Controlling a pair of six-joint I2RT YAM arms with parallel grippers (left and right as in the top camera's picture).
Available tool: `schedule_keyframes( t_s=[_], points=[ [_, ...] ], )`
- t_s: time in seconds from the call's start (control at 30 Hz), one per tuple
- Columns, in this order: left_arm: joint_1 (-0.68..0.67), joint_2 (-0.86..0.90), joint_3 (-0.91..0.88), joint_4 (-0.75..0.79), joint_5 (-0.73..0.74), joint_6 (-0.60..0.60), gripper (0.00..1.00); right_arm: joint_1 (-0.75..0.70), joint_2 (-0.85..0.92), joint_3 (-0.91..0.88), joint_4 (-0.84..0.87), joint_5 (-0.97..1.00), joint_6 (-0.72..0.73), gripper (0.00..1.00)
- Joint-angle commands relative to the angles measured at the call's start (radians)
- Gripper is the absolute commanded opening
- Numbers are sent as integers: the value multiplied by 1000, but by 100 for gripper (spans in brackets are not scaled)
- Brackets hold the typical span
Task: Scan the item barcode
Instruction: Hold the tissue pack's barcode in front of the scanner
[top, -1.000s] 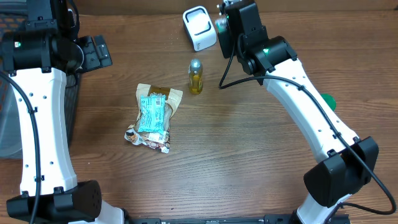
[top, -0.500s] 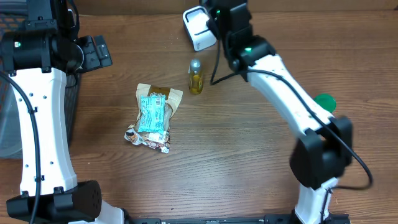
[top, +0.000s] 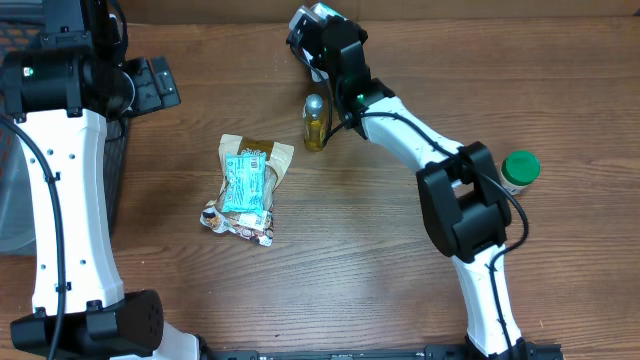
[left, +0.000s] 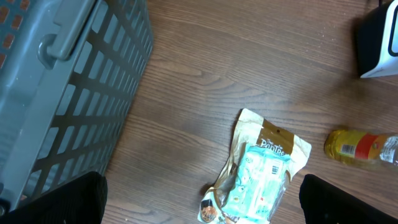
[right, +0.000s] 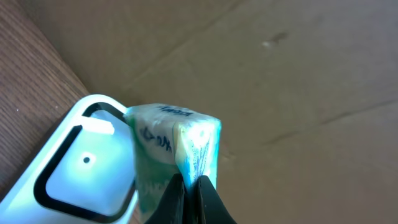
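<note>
The right arm has swung leftward across the far edge of the table (top: 380, 270). A second ago its wrist stood to the right of the scanner (right: 81, 168), which showed whole from overhead; now the wrist sits over it and hides it from that view. The right gripper (right: 186, 193) is pinched tight on the lower edge of a small pale green packet (right: 171, 140) with blue print, holding it upright just above and beside the scanner's white face and black-rimmed window, with brown cardboard (right: 280, 74) behind.

That puts the task at its key step, as I judge it: the item has arrived at the reader and is being presented. No barcode shows on the sides of the packet that face the wrist camera, so whether it is turned toward the window I cannot tell; a small twist or tilt may be needed.

Nothing else has shifted. The left gripper (left: 205, 202) hangs with its fingers spread wide and holds nothing, beside the grey basket (left: 62, 81). The snack bags (top: 246, 188), the bottle (top: 315, 123) and the green-lidded jar (top: 520, 168) lie on the table where they were — none of them touched
</note>
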Motion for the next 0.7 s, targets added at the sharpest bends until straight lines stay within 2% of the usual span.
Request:
schedule_keyframes(
  t_s=[0.0, 0.33, 0.5, 0.67],
  points=[
    [-6, 8, 2, 3, -5, 5, 99, -1, 37, 14, 40, -8, -43, 4],
    [-6, 8, 2, 3, -5, 5, 99, -13, 41, 14, 39, -43, -38, 4],
    [-6, 8, 2, 3, -5, 5, 99, -29, 41, 14, 38, -66, 42, 4],
    [-6, 8, 2, 3, -5, 5, 99, -37, 41, 14, 34, -69, 45, 4]
  ],
)
